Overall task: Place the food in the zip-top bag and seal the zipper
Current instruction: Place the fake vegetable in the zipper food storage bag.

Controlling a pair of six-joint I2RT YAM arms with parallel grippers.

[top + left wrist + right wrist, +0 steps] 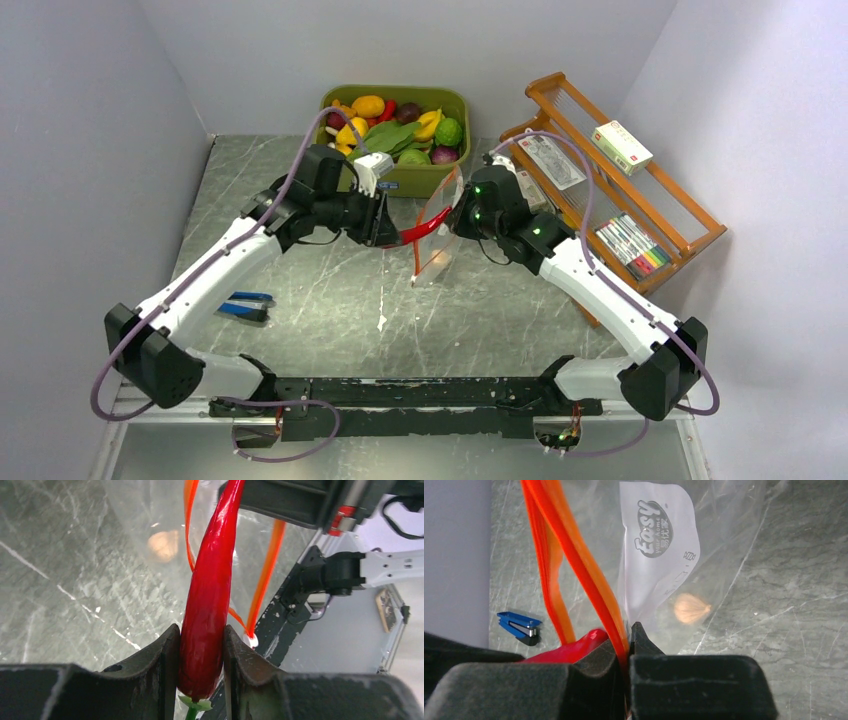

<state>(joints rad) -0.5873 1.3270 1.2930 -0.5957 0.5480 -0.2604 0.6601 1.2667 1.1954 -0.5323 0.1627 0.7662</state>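
Our left gripper clamps the chili near its stem, long axis running straight out from the jaws, tip seemingly inside the bag mouth. Our right gripper pinches the zipper, holding the bag up between both grippers; its label reads "Easy your home".

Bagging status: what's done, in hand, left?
Done: one pale piece sits inside the bag. In hand: right jaws pinch the zipper, mouth open; left jaws clamp the chili, tip at the mouth. Left: release it, probably more food from the tub, then seal.
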